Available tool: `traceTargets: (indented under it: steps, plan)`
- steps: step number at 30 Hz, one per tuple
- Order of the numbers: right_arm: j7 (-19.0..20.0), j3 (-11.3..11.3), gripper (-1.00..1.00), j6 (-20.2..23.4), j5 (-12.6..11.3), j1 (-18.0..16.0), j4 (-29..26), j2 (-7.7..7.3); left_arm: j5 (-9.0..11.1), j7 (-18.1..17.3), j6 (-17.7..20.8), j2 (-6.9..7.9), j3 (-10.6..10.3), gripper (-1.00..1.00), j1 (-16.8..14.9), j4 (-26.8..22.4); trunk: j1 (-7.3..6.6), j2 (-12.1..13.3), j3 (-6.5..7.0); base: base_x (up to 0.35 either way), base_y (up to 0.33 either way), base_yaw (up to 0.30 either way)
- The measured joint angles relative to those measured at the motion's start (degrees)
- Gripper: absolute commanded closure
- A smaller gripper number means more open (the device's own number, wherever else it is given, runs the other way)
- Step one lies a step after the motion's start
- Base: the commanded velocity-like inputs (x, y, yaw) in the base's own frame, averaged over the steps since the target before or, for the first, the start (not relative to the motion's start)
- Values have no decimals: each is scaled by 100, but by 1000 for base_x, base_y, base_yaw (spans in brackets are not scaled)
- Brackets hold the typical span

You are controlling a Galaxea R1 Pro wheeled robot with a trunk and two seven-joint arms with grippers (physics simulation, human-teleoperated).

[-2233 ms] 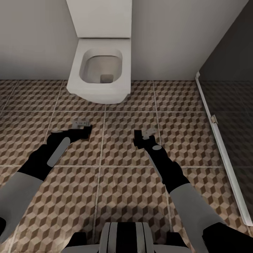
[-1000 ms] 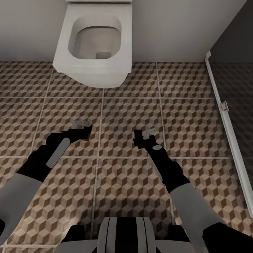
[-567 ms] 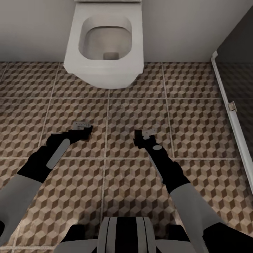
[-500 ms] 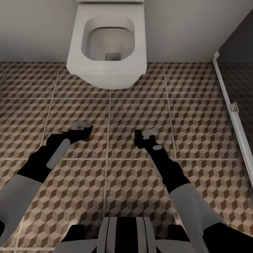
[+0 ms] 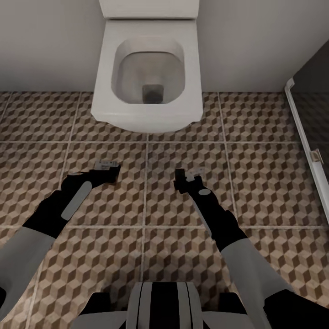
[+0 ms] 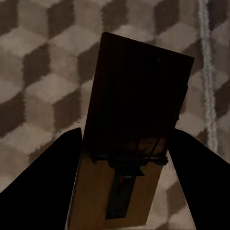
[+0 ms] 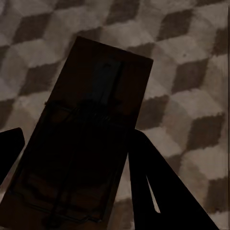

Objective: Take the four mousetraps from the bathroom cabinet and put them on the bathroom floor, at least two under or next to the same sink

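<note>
Brown, beige and white cube-patterned tiles make up the bathroom floor (image 5: 183,151), which spreads across the head view with pale grout lines running between the squares. At the far edge, against the grey wall (image 5: 45,45), stands a white square toilet (image 5: 148,68) with its bowl open, and a dark panel with a pale frame (image 5: 306,137) runs down the right side.

Both arms reach forward and down over the tiles, well apart from each other. The left claw (image 5: 107,171) hangs over the floor just in front of the toilet and is clamped on a mousetrap (image 6: 132,143) — in the left wrist view the tan board juts out between the two dark fingers (image 6: 43,187), its far half in shadow, with dark wire and a dark metal bar near the lit end. The right claw (image 5: 187,178) holds another mousetrap (image 7: 81,143) the same way; in the right wrist view that board is almost wholly in shadow, its wire frame faintly visible, one finger (image 7: 153,191) dark beside it. Both boards sit above the patterned tiles; whether either touches the floor cannot be told.
</note>
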Motion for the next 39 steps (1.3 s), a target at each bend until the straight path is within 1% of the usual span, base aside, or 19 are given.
traceTargets:
  steps: [3,7,11,24,30,39]
  plan:
    - [0,0,100,0,0,0,2,0,-3,0,0,-5,-30,100,0,36,0,0,0,327,1,0]
    - [0,0,100,0,0,0,7,-1,-7,0,-6,-8,-213,100,0,57,2,0,0,177,0,0]
    - [0,0,100,0,0,0,8,-1,-12,0,-8,-8,-314,100,0,86,3,0,0,43,0,0]
    - [0,0,100,0,0,0,9,-8,-14,0,-9,-8,-342,100,41,182,3,0,0,3,0,0]
    - [0,0,100,0,0,0,9,-8,-13,0,-11,-8,-342,100,50,178,19,-8,-131,0,0,0]
    - [0,0,100,0,4,6,8,-9,-22,0,-16,-8,-342,100,53,159,42,-20,-131,0,0,0]
